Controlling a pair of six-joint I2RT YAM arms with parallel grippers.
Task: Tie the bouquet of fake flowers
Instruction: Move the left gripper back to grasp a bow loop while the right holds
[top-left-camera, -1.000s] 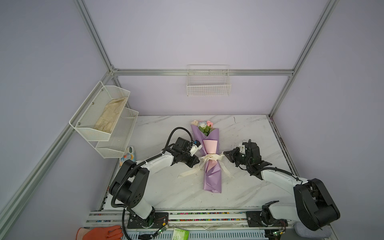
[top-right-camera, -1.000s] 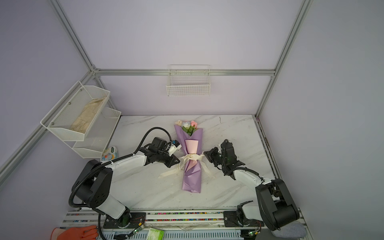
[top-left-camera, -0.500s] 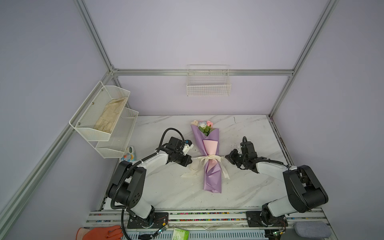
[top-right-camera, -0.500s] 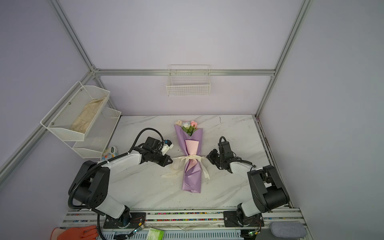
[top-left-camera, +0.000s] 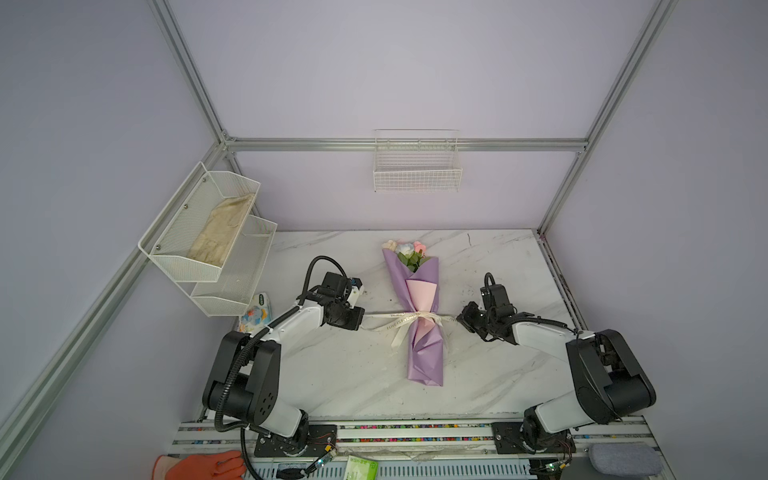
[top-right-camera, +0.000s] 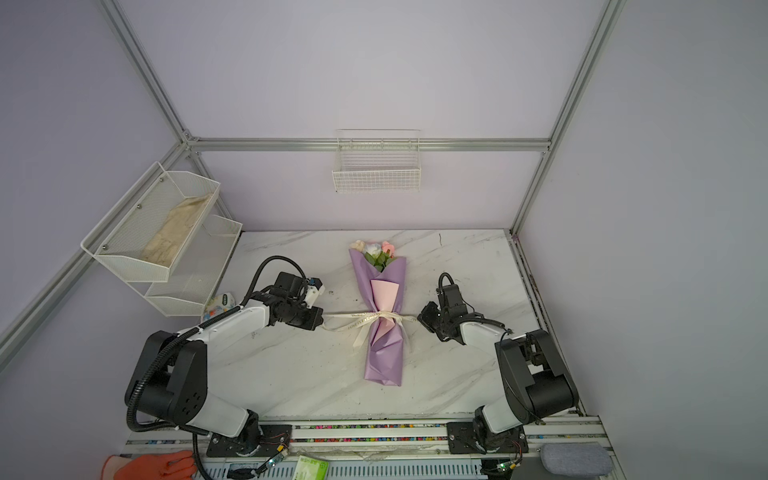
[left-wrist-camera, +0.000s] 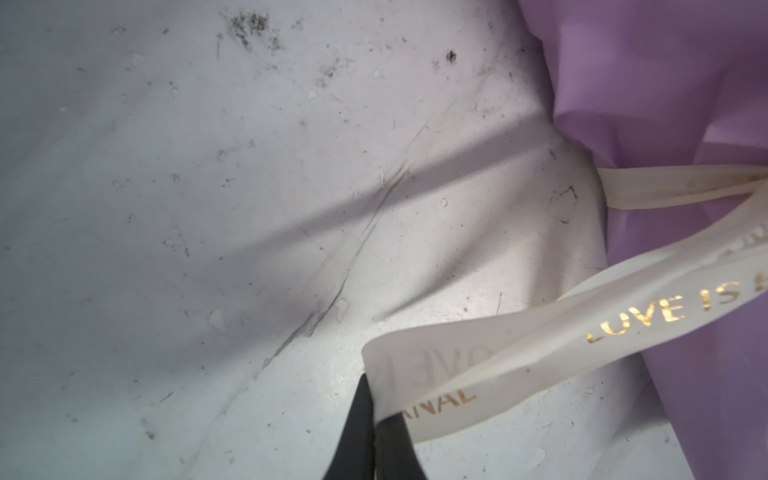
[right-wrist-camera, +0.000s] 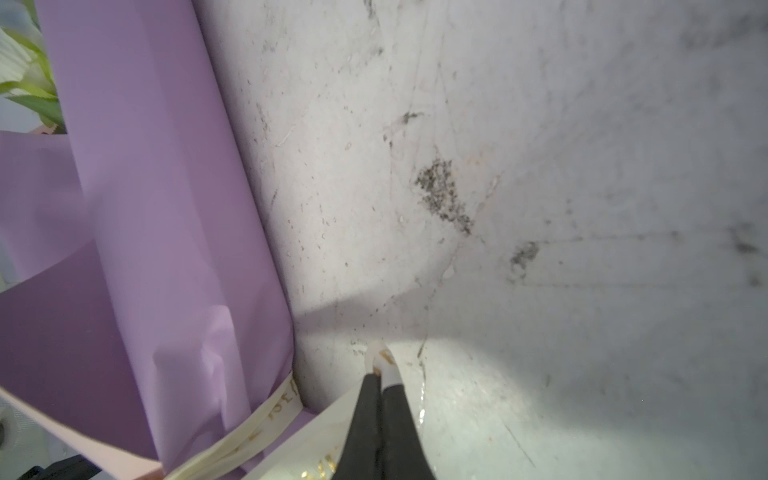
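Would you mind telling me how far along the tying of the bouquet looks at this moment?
Done: the ribbon is wrapped and crossed around the waist of the bouquet. In hand: the left pincer and the right pincer are each shut on a stretch of ribbon, one out to each side. Left: probably cinching the knot and letting go; whether it is tight yet, I cannot tell.

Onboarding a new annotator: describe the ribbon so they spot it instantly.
On the white marble table, a lilac-wrapped bouquet of fake flowers lies mid-table. Across its waist runs the cream ribbon, held either side by the left claw and right claw, both shut on it. Gold printed letters set it apart from the plain lilac and pink paper.
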